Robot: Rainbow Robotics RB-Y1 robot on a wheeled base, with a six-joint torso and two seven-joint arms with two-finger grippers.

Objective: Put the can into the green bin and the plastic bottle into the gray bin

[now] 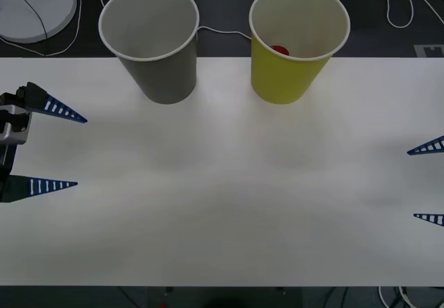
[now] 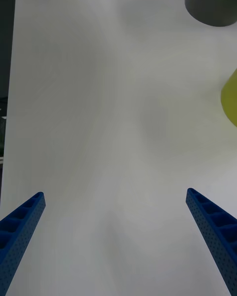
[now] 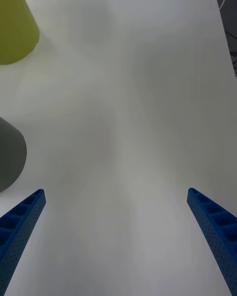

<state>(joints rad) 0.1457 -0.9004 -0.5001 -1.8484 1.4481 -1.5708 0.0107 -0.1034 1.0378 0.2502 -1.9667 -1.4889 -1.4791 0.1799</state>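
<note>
At the frame's side edges, my left gripper (image 1: 43, 148) and right gripper (image 1: 429, 182) hang wide open, empty (parked clear, I judge). Farther up, the can (image 1: 279, 50) sits inside the green bin (image 1: 284, 79), beside the gray bin (image 1: 163, 79).

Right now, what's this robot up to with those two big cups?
Nothing is being handled. The left gripper and right gripper both hang open at opposite edges of the white table. The gray bin and green bin stand side by side at the far edge. Something red, possibly the can, sits inside the green one.
</note>
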